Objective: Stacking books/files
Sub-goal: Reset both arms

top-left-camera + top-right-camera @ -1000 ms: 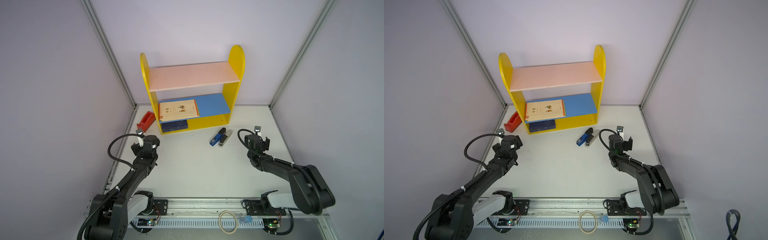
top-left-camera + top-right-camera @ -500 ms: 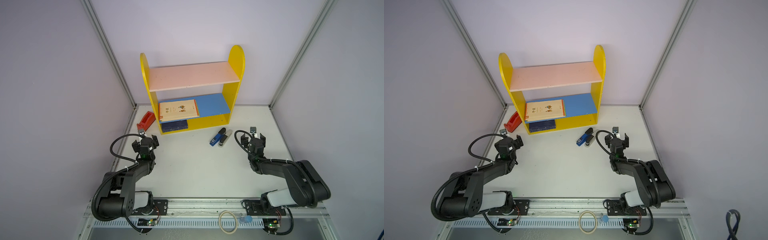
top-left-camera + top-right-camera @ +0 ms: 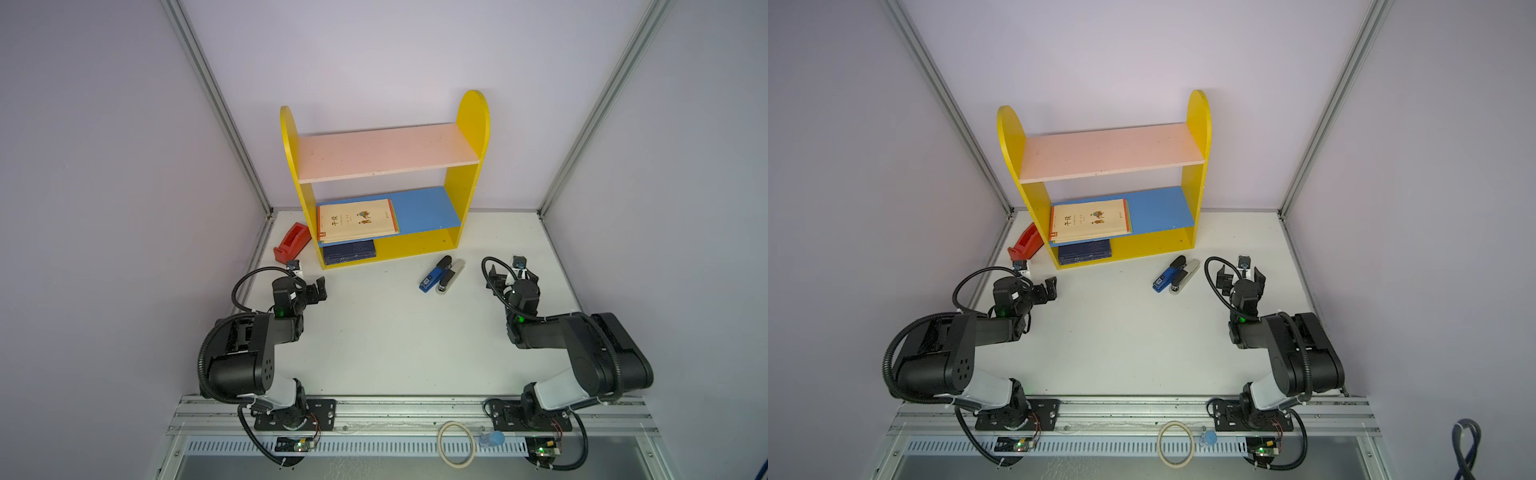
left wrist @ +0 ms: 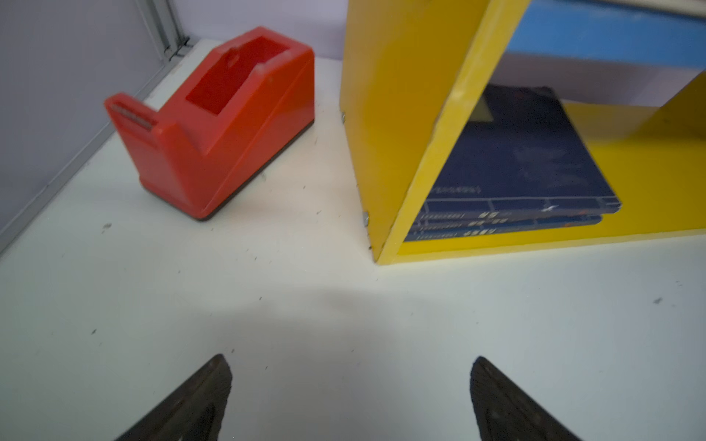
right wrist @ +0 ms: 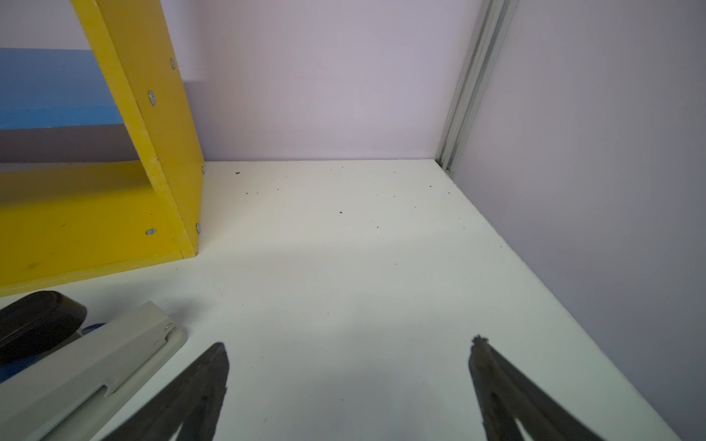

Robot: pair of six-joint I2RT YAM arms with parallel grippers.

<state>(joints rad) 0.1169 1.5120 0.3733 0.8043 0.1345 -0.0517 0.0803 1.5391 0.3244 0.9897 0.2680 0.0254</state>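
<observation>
Lying shelved: three navy books (image 4: 527,160), one cream pile (image 3: 357,220) on blue shelf (image 3: 428,208) above; left claw (image 4: 349,357), right claw (image 5: 348,341) apart.

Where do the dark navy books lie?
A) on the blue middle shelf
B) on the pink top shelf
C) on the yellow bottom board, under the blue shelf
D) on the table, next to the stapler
C: in a top view the navy books lie stacked on the yellow bottom board, below the blue shelf, which carries the cream books.
</observation>
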